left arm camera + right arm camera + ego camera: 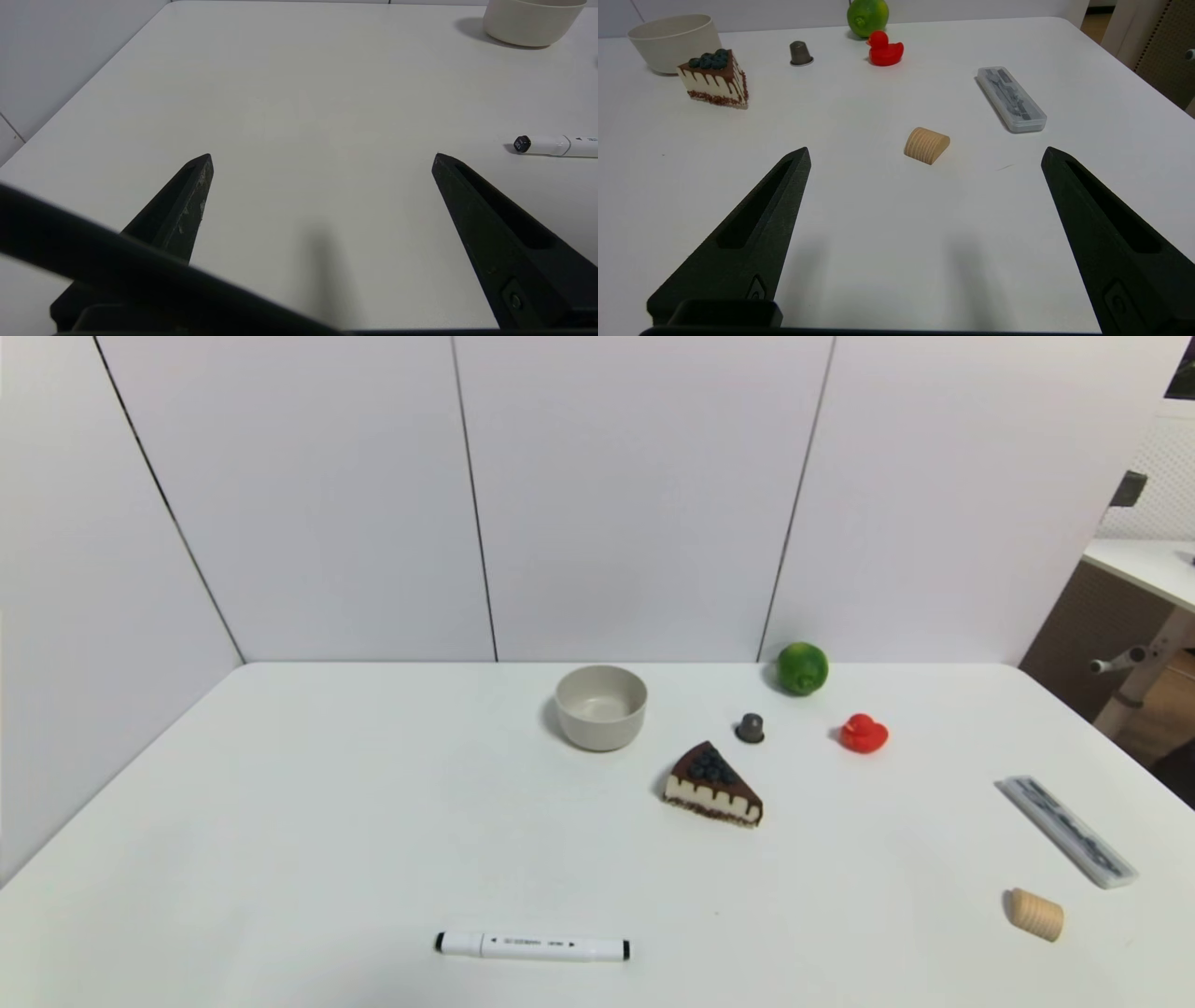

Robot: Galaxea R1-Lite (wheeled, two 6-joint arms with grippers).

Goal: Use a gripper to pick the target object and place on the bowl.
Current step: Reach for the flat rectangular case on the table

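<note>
The translucent grey case (1064, 830) with dark markings lies flat near the table's right edge; it also shows in the right wrist view (1011, 98). The beige-grey bowl (600, 707) stands empty at the back middle; it also shows in the right wrist view (671, 41) and the left wrist view (532, 21). Neither arm shows in the head view. My right gripper (924, 156) is open and empty above bare table, short of the case. My left gripper (322, 161) is open and empty above bare table on the left.
A cake slice (713, 786), a grey capsule (750, 728), a red duck (864, 734) and a lime (803, 668) lie right of the bowl. A ribbed wooden piece (1036, 914) lies near the case. A white marker (532, 946) lies near the front edge.
</note>
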